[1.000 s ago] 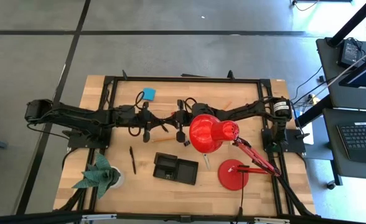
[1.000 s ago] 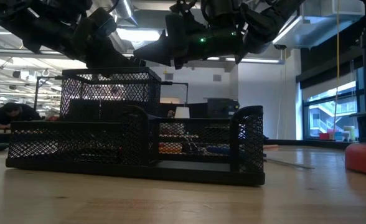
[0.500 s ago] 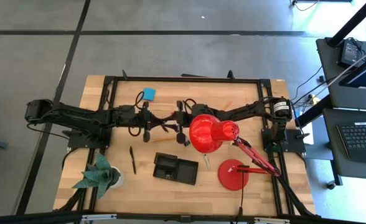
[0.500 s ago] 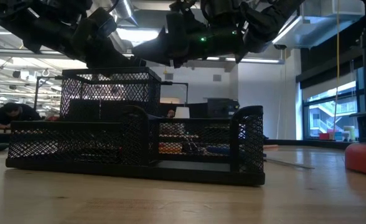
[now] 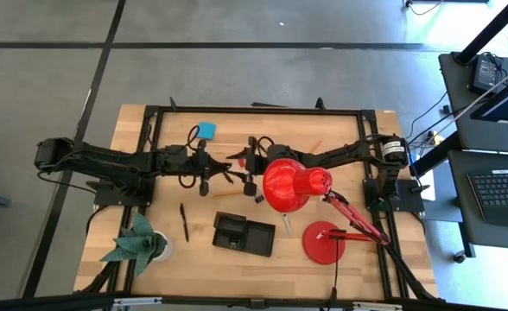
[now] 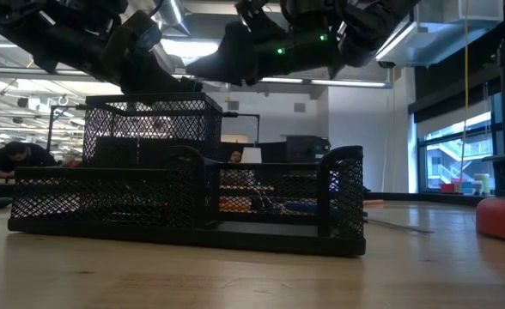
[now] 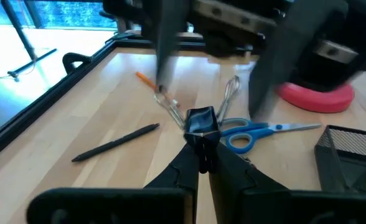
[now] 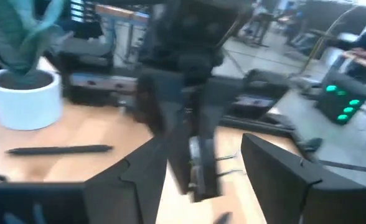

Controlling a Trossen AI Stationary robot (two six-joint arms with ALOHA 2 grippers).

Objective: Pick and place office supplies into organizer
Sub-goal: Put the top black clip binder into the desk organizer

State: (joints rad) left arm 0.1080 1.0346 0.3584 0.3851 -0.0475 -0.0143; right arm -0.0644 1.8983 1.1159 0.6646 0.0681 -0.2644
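Reading this as a handover mid-desk. The right gripper was clamped a second ago and its jaws now stand spread, with the left arm's tip sitting between them in the right wrist view. The left gripper has its jaws pressed together, pinching a black clip clear of the desk surface.

My take: the right arm has let go and the clip is now the left arm's alone. It's free to carry it to the organizer, which sits by the long desk edge where the lamp base stands, well apart from both grippers.

Nothing else has shifted:
- blue-handled scissors flat on the desk below the clip
- one pen beside them, another pen near the organizer
- sticky-note pad near the far long edge

Hard to make out:
- The lamp shade covers part of the mid-desk from above (possibly a few supplies with it).
- From above the two grippers merge into one dark mass, so I can't tell there whether they touch.
- The low view cuts both arms off at the top, and the mesh blurs what's in the organizer's compartments.
- A thin orange piece near the scissors is too blurred to name.
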